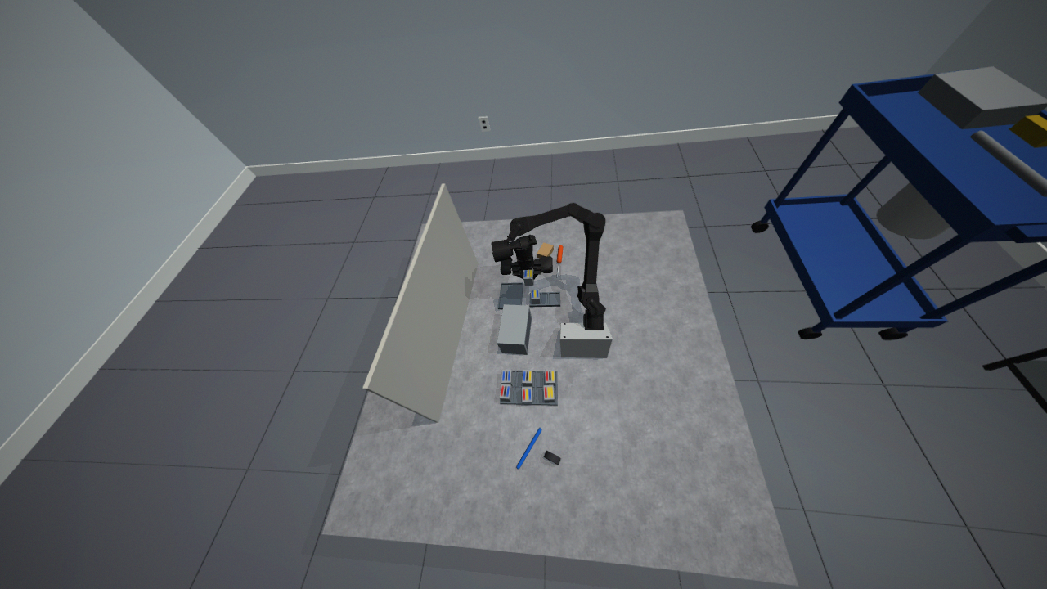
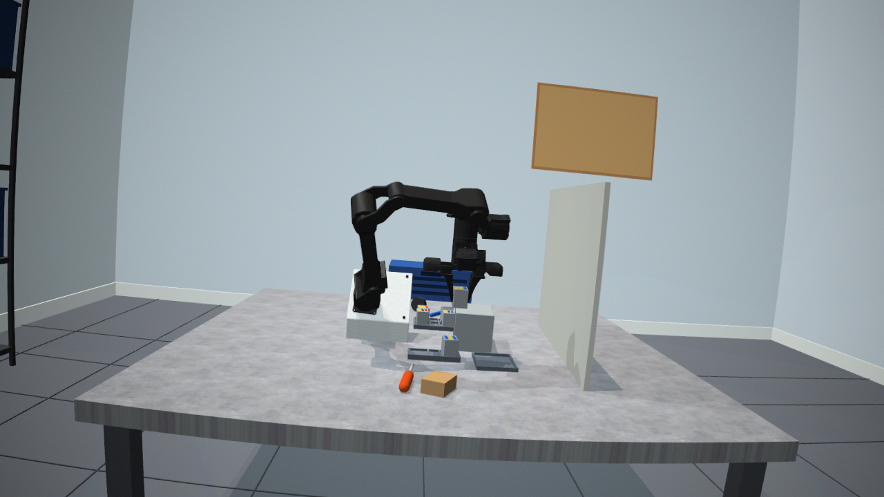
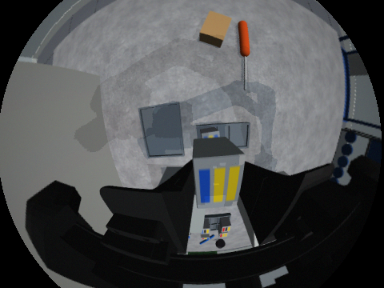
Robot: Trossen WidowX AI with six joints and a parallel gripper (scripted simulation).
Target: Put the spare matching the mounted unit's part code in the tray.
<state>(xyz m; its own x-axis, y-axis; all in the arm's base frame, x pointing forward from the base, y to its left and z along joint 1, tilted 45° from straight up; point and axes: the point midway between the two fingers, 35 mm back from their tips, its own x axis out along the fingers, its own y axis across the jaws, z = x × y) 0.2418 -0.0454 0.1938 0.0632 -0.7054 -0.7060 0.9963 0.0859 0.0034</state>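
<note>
My gripper [image 1: 528, 275] [image 2: 460, 295] [image 3: 211, 162] is shut on a grey block marked blue, yellow, yellow [image 1: 528, 278] [image 2: 460, 299] [image 3: 218, 188], held upright in the air. The dark tray [image 1: 510, 294] [image 2: 494, 362] [image 3: 162, 130] is empty, to the left of the held block in the wrist view. A two-slot rack [image 1: 549, 299] [image 2: 423, 355] [image 3: 238, 136] holds one grey block with blue and yellow stripes [image 1: 535, 296] [image 2: 449, 346] [image 3: 210, 133], partly hidden in the wrist view; its other slot is empty. I cannot tell which object is the mounted unit; no code on its back is readable.
A grey box [image 1: 514, 325] [image 2: 476, 330] stands beside the tray. A tall panel [image 1: 424, 307] [image 2: 571, 277] [image 3: 52, 132] stands beyond the tray. A rack [image 1: 516, 399] of several striped blocks, a screwdriver [image 2: 405, 379] [image 3: 244, 38] and a tan block [image 2: 438, 384] [image 3: 216, 27] are also there.
</note>
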